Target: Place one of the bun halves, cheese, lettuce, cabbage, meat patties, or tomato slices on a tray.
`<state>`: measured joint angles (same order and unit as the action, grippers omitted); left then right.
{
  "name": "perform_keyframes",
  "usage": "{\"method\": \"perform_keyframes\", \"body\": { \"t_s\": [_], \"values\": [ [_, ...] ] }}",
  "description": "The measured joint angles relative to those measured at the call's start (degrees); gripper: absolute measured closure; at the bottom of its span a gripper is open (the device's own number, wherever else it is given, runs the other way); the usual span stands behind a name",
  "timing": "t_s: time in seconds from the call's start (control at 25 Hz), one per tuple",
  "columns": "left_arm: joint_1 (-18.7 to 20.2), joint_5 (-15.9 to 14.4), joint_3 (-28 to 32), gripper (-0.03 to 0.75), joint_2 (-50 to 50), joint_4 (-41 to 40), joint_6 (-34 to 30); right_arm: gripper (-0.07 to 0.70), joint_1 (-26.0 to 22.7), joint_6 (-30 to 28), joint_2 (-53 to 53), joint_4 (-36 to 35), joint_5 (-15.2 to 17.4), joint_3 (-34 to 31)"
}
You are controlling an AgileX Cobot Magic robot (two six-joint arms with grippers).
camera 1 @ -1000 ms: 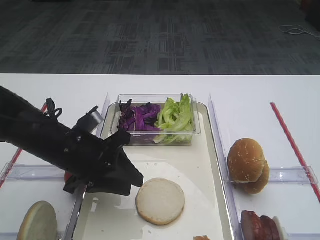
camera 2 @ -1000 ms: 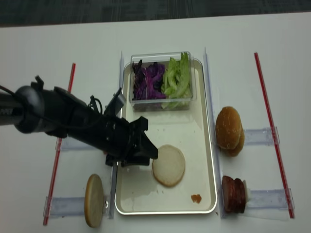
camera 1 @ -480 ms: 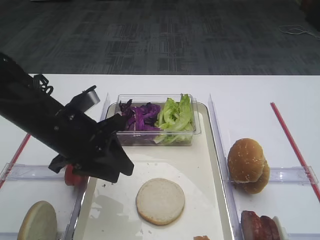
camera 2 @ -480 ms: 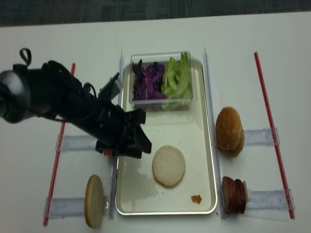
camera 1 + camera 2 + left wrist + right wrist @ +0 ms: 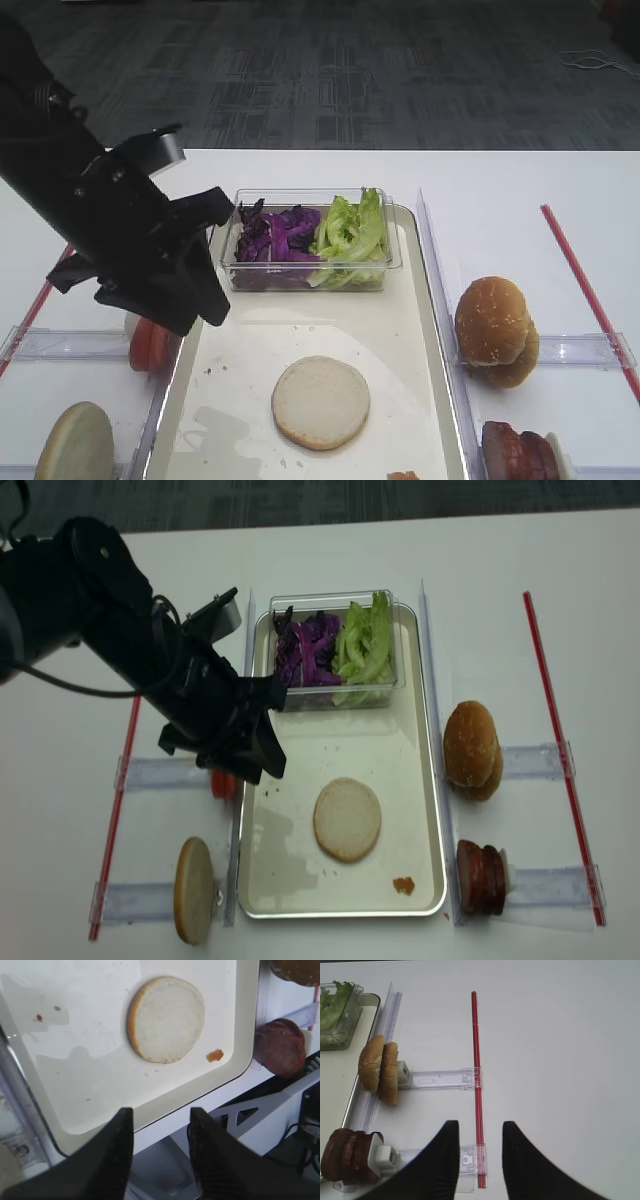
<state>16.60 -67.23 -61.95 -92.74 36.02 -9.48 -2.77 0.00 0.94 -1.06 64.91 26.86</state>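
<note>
A flat cream bun half (image 5: 320,402) (image 5: 347,820) (image 5: 167,1019) lies on the stained white tray (image 5: 330,320) (image 5: 340,750) (image 5: 90,1060). My left gripper (image 5: 161,1112) (image 5: 258,765) (image 5: 195,305) hangs open and empty above the tray's left side, apart from the bun. A clear box at the tray's far end holds purple cabbage (image 5: 278,235) (image 5: 305,648) and lettuce (image 5: 350,230) (image 5: 365,640). Meat patties (image 5: 520,450) (image 5: 482,880) (image 5: 347,1162) stand right of the tray, tomato slices (image 5: 150,345) (image 5: 224,784) left of it. My right gripper (image 5: 479,1127) is open over bare table.
Domed bun tops (image 5: 495,330) (image 5: 472,748) (image 5: 380,1075) stand in a clear holder right of the tray. Another bun half (image 5: 75,445) (image 5: 194,890) stands on edge at the front left. Red strips (image 5: 476,1085) (image 5: 555,740) mark the table sides. An orange crumb (image 5: 215,1055) lies near the tray corner.
My left arm has lifted and drawn back to the left, away from the bun half. The bun half stays where it lay on the tray.
</note>
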Motion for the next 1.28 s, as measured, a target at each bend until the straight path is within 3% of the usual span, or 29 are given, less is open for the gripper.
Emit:
{"method": "perform_keyframes", "body": {
  "t_s": [0.52,0.96,1.28],
  "values": [
    [0.00,-2.31,-10.64,0.439,1.78,-15.11,11.37,0.386,0.00,0.00,0.00,0.00,0.00,0.00],
    [0.00,-2.65,-10.73,0.430,5.58,-29.39,15.98,0.386,0.00,0.00,0.00,0.00,0.00,0.00],
    [-3.13,-2.87,-4.45,0.427,10.27,-33.49,16.54,0.386,0.00,0.00,0.00,0.00,0.00,0.00]
  ]
}}
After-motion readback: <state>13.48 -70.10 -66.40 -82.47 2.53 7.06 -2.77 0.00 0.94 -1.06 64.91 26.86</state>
